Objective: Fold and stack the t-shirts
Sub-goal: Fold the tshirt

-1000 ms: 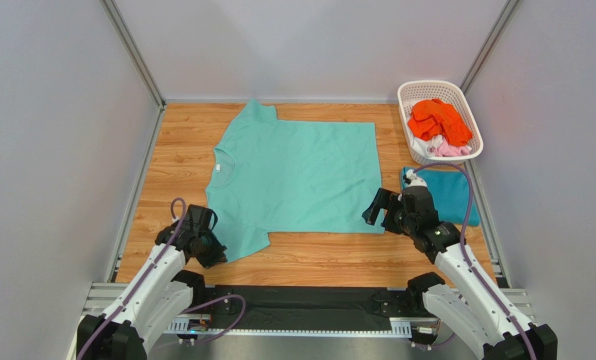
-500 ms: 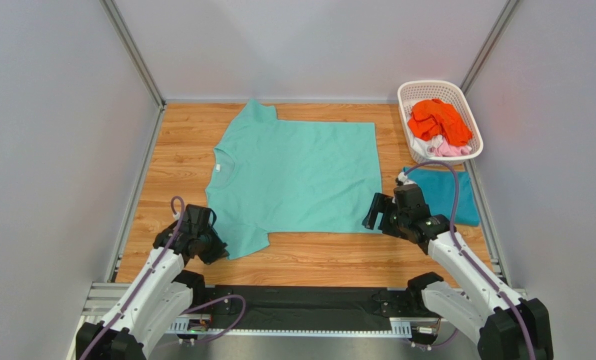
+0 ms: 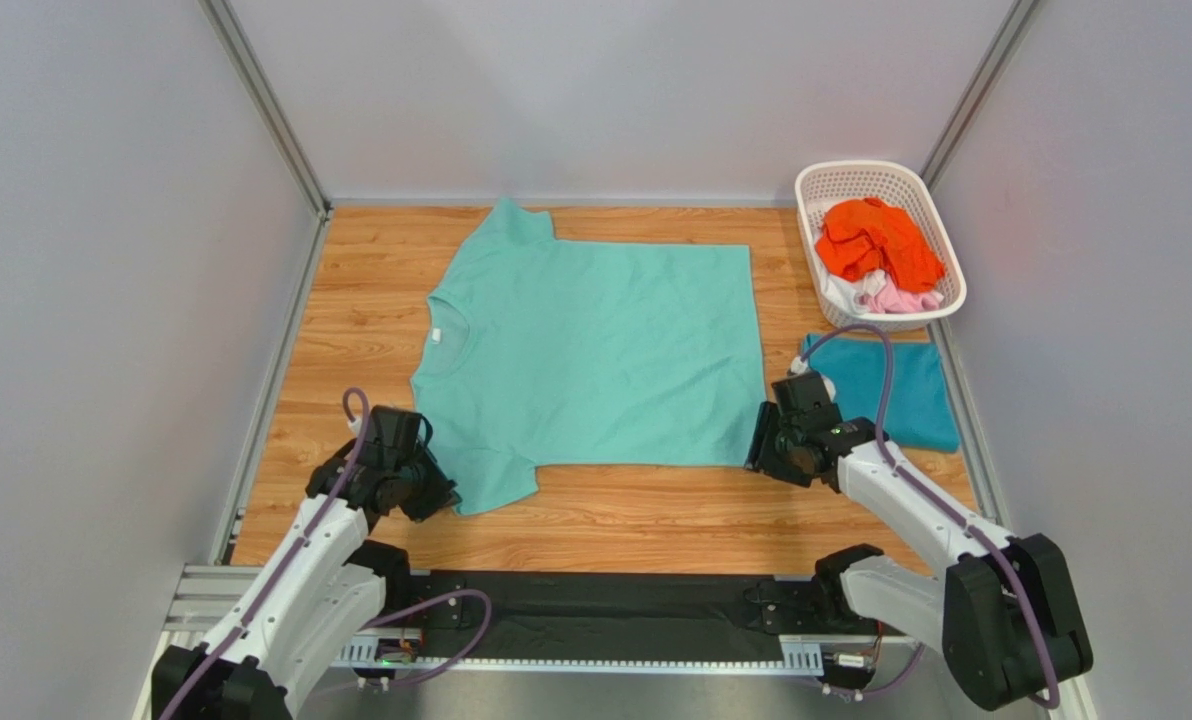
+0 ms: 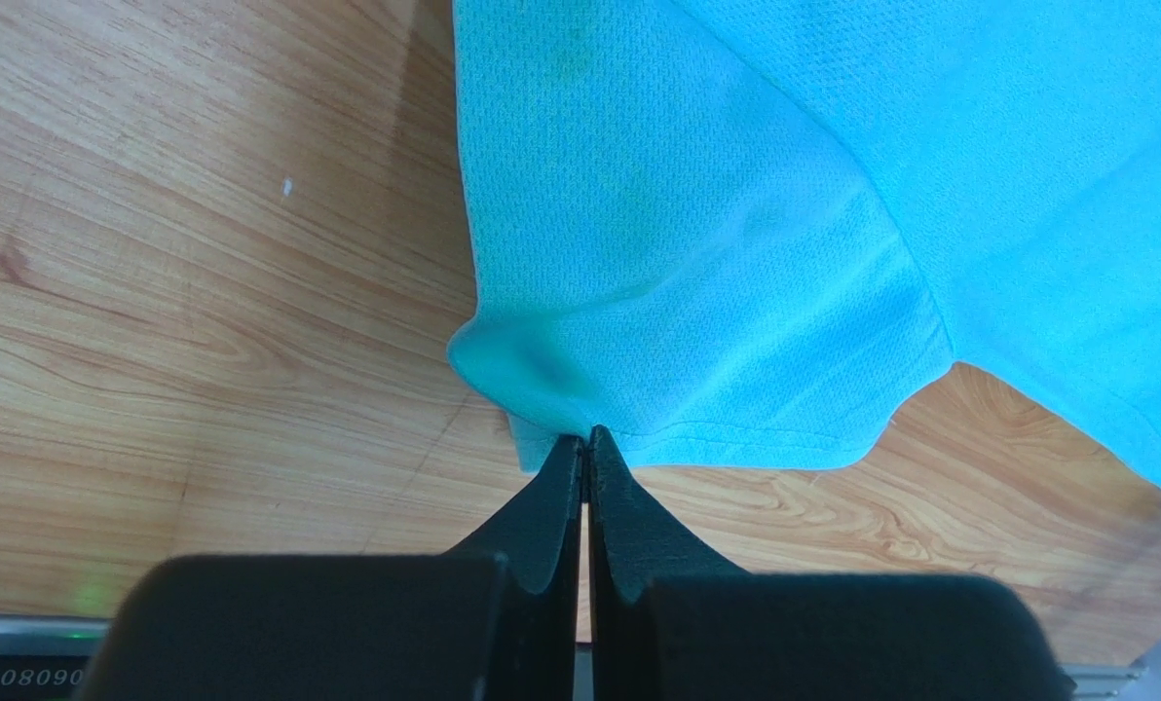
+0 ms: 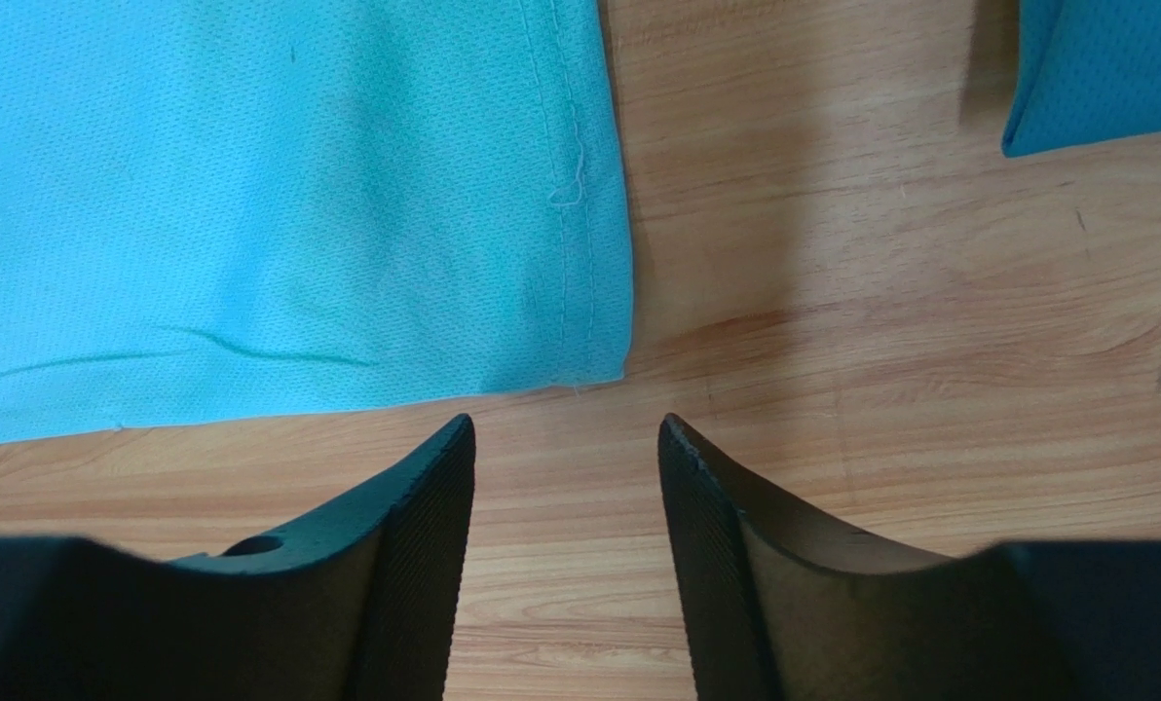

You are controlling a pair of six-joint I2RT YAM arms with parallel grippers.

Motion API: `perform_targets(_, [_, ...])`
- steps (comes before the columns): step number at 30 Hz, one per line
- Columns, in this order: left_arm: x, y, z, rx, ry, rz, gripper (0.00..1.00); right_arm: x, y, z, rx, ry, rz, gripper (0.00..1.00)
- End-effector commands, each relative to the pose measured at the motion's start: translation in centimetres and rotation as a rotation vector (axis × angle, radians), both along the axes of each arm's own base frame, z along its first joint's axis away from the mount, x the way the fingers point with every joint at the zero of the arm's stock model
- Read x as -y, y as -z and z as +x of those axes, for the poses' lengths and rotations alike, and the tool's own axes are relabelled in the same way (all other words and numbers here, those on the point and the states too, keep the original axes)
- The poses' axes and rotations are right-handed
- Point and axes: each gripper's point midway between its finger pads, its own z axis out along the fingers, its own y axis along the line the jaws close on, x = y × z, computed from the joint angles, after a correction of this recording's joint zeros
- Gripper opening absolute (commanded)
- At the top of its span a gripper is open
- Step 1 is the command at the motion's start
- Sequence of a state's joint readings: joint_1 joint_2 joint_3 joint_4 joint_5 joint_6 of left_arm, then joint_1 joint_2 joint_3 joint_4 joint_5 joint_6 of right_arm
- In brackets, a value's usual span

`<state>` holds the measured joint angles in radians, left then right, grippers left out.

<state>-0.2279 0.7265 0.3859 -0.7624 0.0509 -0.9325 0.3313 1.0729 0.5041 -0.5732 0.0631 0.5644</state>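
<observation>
1. The left gripper (image 4: 587, 438) sits low at the near left of the table (image 3: 354, 300). Its two fingers are pressed together with the hem of the near sleeve nipped at their tips. The cloth puckers just above them, which suggests a real hold. Holding here would let the arm carry that side of the shirt over.
2. The green shirt (image 3: 602, 353) lies spread flat in the middle of the table, collar to the left and bottom hem to the right. It is laid out flat so a fold can come out clean, and none shows in it yet.
3. The right gripper (image 5: 565, 424) hangs just off the near right corner of the green shirt, fingers apart and holding nothing. The hem corner lies just ahead of the gap. It looks lined up to take that corner, so both near corners could rise together.
4. The blue shirt (image 3: 895, 393) lies folded on the table, right of the green one and apart from it. It is probably the start of the stack.
5. The basket (image 3: 820, 183) stands at the far right, holding the orange shirt (image 3: 876, 240) heaped over a pink shirt (image 3: 906, 300) and a white shirt (image 3: 843, 296), all still to be folded.
</observation>
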Motion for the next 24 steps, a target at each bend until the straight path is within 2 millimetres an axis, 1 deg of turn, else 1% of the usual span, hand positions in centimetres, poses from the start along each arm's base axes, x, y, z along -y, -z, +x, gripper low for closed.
perform_targets(1, [0.1,-0.7,1.0,0.051,0.014,-0.001,0.00,-0.2,0.0,1.5,0.042,0.025,0.000,0.47])
perform_targets(2, [0.2,-0.8,1.0,0.054,0.018,-0.003,0.00,-0.2,0.2,1.4,0.035,0.023,0.002,0.39])
perform_targets(4, [0.2,-0.8,1.0,0.054,0.018,-0.003,0.00,-0.3,0.5,1.5,0.025,0.018,0.004,0.33])
perform_targets(10, [-0.2,-0.9,0.8,0.035,0.011,0.019,0.00,-0.4,1.3,1.5,0.007,0.021,-0.001,0.32])
perform_targets(15, [-0.4,-1.3,1.0,0.039,0.003,0.030,0.00,0.0,1.5,1.6,0.005,0.036,-0.020,0.32])
perform_targets(19, [-0.6,-1.3,0.9,0.034,-0.007,0.040,0.00,0.7,1.7,1.5,-0.012,0.071,-0.057,0.32])
perform_targets(22, [-0.7,-1.3,0.8,0.031,-0.013,0.043,0.00,0.8,1.9,1.4,-0.022,0.068,-0.062,0.25])
perform_targets(23, [-0.7,-1.3,0.9,0.032,-0.012,0.041,0.00,0.7,2.0,1.4,-0.027,0.060,-0.059,0.18])
perform_targets(24, [-0.7,-1.5,0.9,0.035,-0.013,0.040,0.00,0.6,2.0,1.4,-0.026,0.060,-0.058,0.17])
